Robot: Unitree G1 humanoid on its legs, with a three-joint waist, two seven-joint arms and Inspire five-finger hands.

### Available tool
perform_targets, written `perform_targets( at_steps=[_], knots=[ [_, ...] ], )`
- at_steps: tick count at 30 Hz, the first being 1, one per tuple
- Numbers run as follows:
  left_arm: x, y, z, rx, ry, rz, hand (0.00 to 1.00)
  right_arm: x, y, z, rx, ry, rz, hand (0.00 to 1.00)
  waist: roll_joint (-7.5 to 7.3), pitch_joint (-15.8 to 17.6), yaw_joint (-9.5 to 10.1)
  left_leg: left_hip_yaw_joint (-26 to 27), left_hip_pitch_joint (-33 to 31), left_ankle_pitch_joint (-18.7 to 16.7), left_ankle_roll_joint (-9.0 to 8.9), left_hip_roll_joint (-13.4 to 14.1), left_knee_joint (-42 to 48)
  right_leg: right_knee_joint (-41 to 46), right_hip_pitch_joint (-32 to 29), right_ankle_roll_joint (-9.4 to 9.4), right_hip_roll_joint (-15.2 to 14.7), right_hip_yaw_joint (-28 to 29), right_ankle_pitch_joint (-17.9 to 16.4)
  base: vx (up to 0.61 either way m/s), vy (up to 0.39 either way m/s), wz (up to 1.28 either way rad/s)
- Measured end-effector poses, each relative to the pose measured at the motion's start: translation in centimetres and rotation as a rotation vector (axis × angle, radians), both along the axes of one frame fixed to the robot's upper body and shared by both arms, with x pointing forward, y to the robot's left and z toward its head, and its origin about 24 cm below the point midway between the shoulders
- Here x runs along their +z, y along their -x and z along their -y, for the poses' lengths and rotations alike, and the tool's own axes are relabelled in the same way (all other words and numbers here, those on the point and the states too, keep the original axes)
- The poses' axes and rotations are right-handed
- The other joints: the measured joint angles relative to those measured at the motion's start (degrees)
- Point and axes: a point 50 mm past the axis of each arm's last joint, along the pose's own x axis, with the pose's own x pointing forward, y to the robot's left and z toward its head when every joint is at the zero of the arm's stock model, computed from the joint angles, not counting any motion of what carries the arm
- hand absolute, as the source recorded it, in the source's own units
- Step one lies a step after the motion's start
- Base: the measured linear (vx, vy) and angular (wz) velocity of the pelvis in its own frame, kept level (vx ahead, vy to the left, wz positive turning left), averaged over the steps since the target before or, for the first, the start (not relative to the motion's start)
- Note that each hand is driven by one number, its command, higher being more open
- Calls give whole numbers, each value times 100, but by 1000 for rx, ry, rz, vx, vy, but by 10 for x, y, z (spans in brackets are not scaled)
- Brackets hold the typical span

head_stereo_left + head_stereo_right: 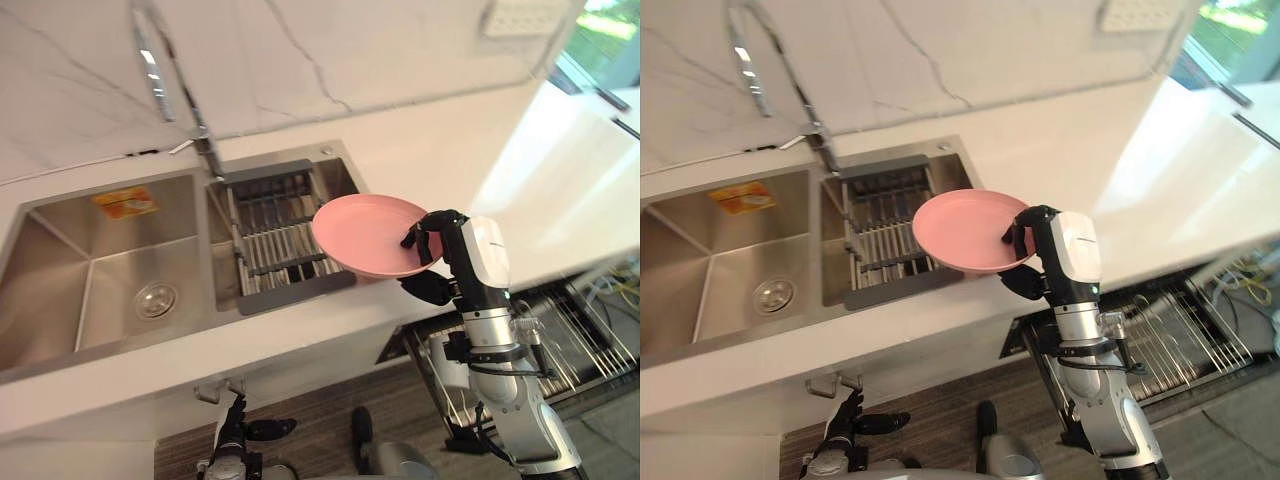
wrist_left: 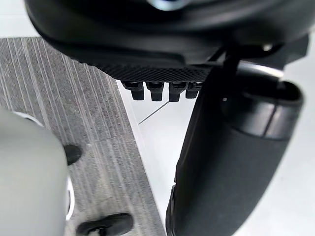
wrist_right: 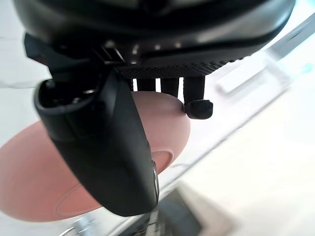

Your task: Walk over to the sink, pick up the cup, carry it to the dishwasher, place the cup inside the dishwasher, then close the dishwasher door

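A pink plate (image 1: 365,235) hangs tilted above the counter edge, just right of the sink's dish rack (image 1: 275,240). My right hand (image 1: 437,243) is shut on the plate's right rim, fingers over the top and thumb underneath. The right wrist view shows the thumb (image 3: 113,157) pressed across the pink plate (image 3: 29,172). My left hand (image 1: 233,432) hangs low by the floor in front of the cabinet, fingers relaxed and holding nothing. The dishwasher (image 1: 575,335) stands open at the lower right with its wire rack pulled out.
A double steel sink (image 1: 100,270) is set in the white counter (image 1: 560,190), with a drain in the left basin and an orange label (image 1: 125,203) on its back wall. A chrome faucet (image 1: 160,70) rises behind it. Grey wood floor lies below.
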Motion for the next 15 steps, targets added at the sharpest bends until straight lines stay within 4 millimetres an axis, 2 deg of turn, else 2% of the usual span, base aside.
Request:
perform_targets(
  at_steps=[1,2,3,4,5,6,7,8,9,10,12,15],
  knots=[
    [1,-1,-1,0,-3,3,100,1,0,3,-18,-1,3,0,-35,21,-1,57,-45,-23,19,-31,107,111,-90,2,-10,69,0,-95,41,-56],
    [2,-4,-6,9,-12,11,100,3,-3,6,-43,0,10,0,-174,95,-1,195,-136,-27,56,-94,320,156,-190,56,-19,239,18,-127,19,-64],
    [2,-4,-6,12,-14,10,100,7,-5,8,-58,9,25,0,-109,123,10,367,-182,-44,177,30,305,222,-218,57,-132,-91,-371,-165,8,-66],
    [2,-4,-6,10,-15,9,100,9,-6,11,-77,1,44,0,-109,150,-16,486,-169,-92,166,85,261,1579,-577,-256,-452,-912,-1078,-113,0,-37],
    [2,-4,-7,16,-13,10,100,10,-6,12,-87,-6,51,0,-168,163,-26,499,-161,-93,165,77,302,2265,-632,-245,-683,-1233,-1397,-82,-37,-24],
    [3,-5,-9,23,-19,16,100,9,-7,12,-90,-11,55,0,-250,121,-17,573,-183,-113,173,74,378,3054,-560,-248,-1105,-1706,-1819,-37,-80,-35],
    [4,-6,-10,30,-21,19,100,12,-11,9,-75,-11,67,0,-312,76,38,720,-184,-123,165,79,403,3314,-362,-219,-1435,-2053,-2175,-23,-112,-48],
    [3,-5,-11,32,-23,17,100,14,-13,6,-63,-13,77,0,-339,46,45,789,-223,-138,146,93,445,3242,-249,-137,-1538,-2148,-2258,-3,-132,-72],
    [4,-5,-13,34,-32,24,100,19,-17,1,-37,-21,106,0,-426,-12,63,942,-391,-224,67,132,675,2608,-27,316,-1528,-2077,-2444,9,-181,-84],
    [4,-7,-12,36,-30,21,100,24,-21,-1,-23,-19,127,0,-258,-19,86,1063,-550,-272,9,367,859,2035,48,303,-1113,-1946,-2240,14,-188,-88],
    [1,0,-8,52,-14,3,100,20,-22,2,-47,-22,105,0,-123,-107,89,1145,-529,-215,-36,633,811,1331,253,126,-654,-1788,-1886,73,-154,-84],
    [1,2,-7,47,-17,-6,100,17,-15,19,-121,-24,100,0,-120,-121,-22,1229,-288,-143,-69,703,676,1135,439,66,-473,-1614,-1838,70,-77,-43]
  ],
)
